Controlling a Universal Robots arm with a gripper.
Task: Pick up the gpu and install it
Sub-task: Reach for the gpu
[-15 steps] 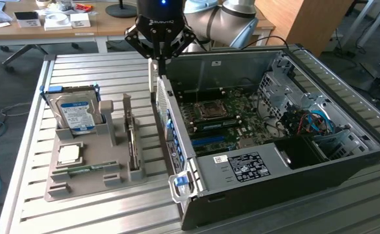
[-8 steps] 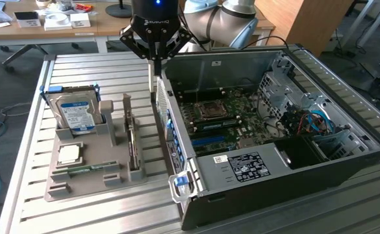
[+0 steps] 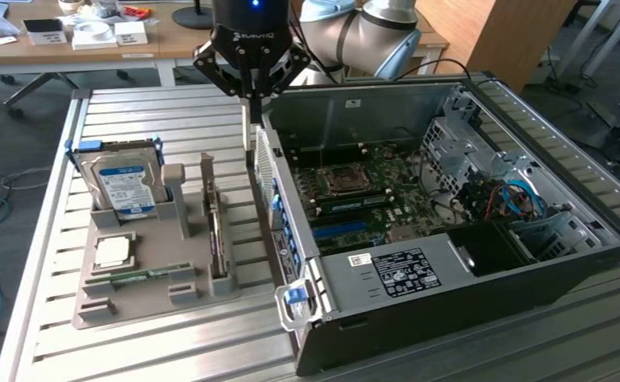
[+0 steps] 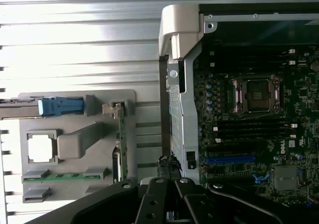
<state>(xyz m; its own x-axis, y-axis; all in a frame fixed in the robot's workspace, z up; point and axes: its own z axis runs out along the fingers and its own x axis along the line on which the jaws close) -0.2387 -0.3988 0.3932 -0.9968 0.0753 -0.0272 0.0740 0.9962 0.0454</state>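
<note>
Exterior view: the gripper (image 3: 249, 135) hangs from the arm over the metal table (image 3: 161, 350). Its two fingers are pressed together and point straight down. They hold nothing. The tips are over the thin gap between the gray tray (image 3: 129, 306) and the back wall of the open computer case (image 3: 448, 318).

The gpu (image 3: 216, 231) is in the gray tray. It stands on its thin edge in a slot on the side of the tray nearest the case. The gripper is near it but does not touch it.

A hard drive (image 3: 124, 187) with a blue label leans in the tray too, on the exterior view's left. In front of it lie a square chip (image 3: 113, 253) and a small green memory stick (image 3: 140, 276).

The case lies on its side with the lid off. You can see the green board (image 3: 363, 199) inside it.

In the wrist view, the closed fingers sit just beside the gray back edge of the case, and the gpu shows as a thin green strip in the tray close by.
</note>
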